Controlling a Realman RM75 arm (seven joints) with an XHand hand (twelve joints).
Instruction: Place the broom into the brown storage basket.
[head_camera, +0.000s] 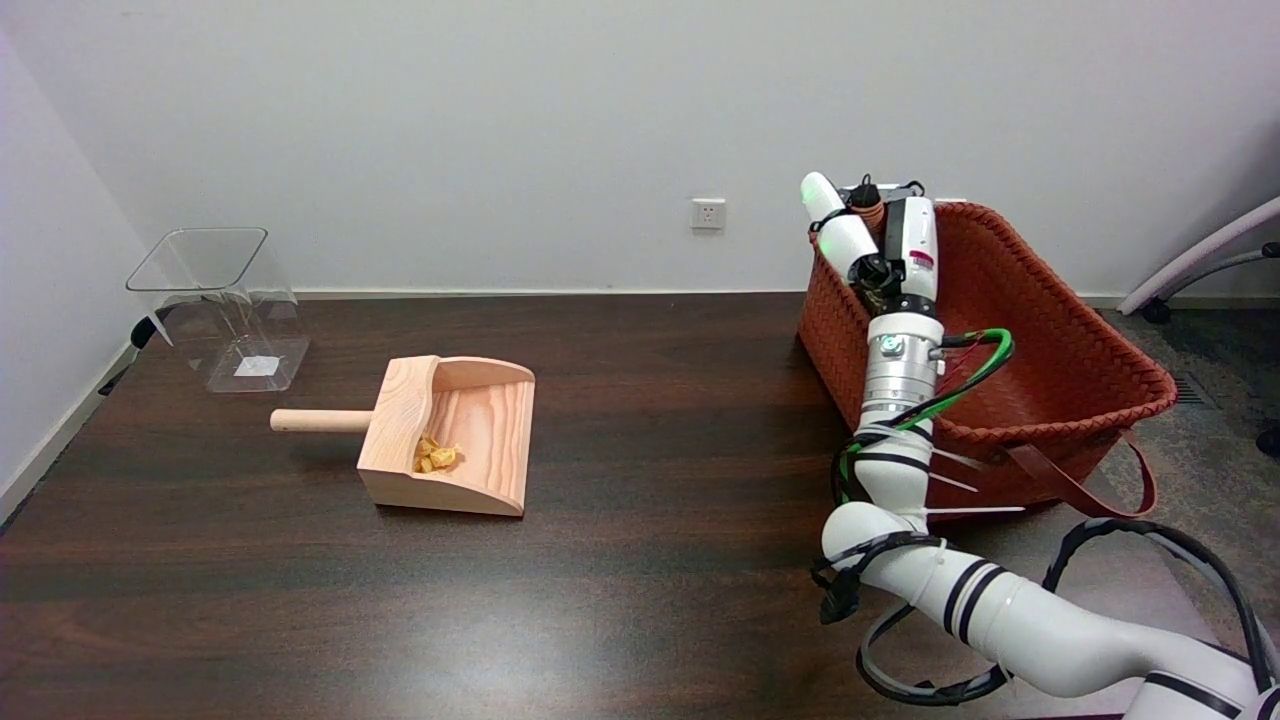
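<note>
While the arm (900, 470) comes in from 5 o'clock, we judge the step to be the release over the basket (1060, 330).

Nearest us, the dark surface (640, 580) lies bare of obstacles. The dustpan (460, 440) sits well apart at 9 o'clock, so there is plenty of room to draw back that way. The basket stands at 3 o'clock on the surface's right edge, its strap (1090, 490) hanging on the near side, where the arm's cables could catch.

The robot hand (870, 245) sits over the basket's left rim towards 12 o'clock, seen from behind. Its fingers are pinching. A brown bit (872, 212) among them may be the broom, which we see nowhere else, though we cannot be sure.

We would carry the robot hand towards 3 o'clock, past the rim and over the hollow, lower it, and only then let go. Farthest off, the clear bin (225, 310) at 10 o'clock is no concern.
</note>
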